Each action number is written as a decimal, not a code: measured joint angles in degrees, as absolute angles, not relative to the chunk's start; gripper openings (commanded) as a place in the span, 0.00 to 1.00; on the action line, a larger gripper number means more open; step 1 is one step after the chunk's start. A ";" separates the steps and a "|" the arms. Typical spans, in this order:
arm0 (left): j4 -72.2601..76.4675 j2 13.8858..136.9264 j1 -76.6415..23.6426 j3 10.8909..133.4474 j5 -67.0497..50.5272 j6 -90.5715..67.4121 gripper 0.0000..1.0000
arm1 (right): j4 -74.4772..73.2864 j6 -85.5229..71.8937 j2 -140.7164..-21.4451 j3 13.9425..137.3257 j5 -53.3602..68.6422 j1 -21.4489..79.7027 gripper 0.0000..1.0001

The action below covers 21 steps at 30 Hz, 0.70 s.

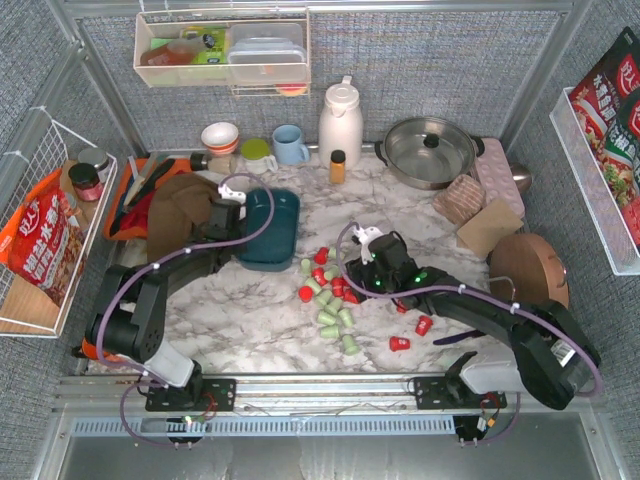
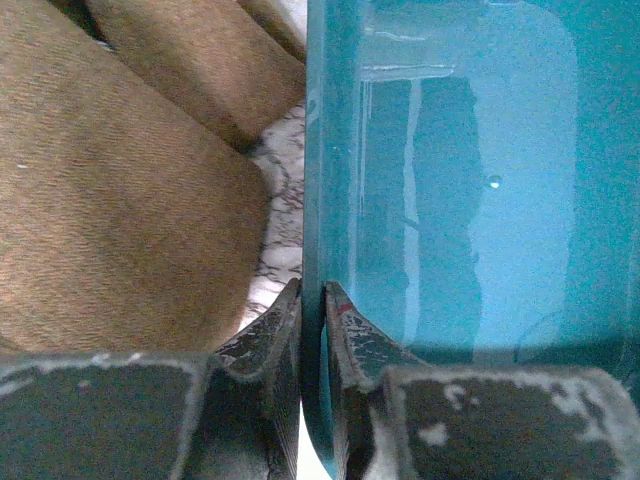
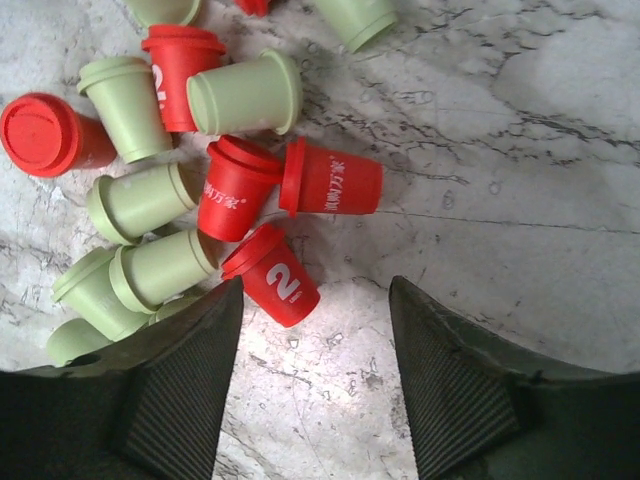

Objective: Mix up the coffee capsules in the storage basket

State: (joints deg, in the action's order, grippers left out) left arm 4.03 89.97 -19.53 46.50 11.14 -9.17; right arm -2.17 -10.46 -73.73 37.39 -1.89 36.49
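Note:
The teal storage basket [image 1: 270, 228] lies on the marble table left of centre, and the part of its inside [image 2: 470, 180] that shows holds nothing. My left gripper [image 1: 234, 212] is shut on the basket's left wall [image 2: 314, 200], one finger inside and one outside. Red and pale green coffee capsules [image 1: 330, 290] lie scattered on the table right of the basket, with two red strays [image 1: 400, 343] nearer the front. My right gripper [image 3: 315, 300] hovers open just over the pile's right edge. A red capsule marked "2" [image 3: 275, 275] lies by its left fingertip [image 3: 225, 310].
A brown cloth [image 2: 120, 200] lies bunched against the basket's left side. At the back stand a white jug [image 1: 340, 120], an amber bottle [image 1: 338, 166], a blue mug [image 1: 290, 145] and a lidded pot [image 1: 430, 150]. A wooden disc [image 1: 530, 265] sits at the right.

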 measured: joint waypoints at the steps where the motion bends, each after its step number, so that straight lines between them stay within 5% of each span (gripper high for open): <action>1: 3.92 90.19 -19.53 46.85 12.12 -8.99 0.22 | -2.20 -10.07 -74.11 37.43 -1.34 36.73 0.61; 12: 4.23 89.08 -19.57 44.95 15.94 -8.88 0.31 | -5.26 -3.79 -79.09 42.70 -0.16 38.85 0.59; 16: 5.23 88.14 -19.57 43.99 14.22 -9.04 0.47 | -6.24 -1.02 -79.66 43.33 0.36 39.70 0.60; 21: 5.78 87.68 -19.57 44.71 13.61 -9.76 0.53 | -7.88 1.96 -80.84 44.88 0.45 41.15 0.60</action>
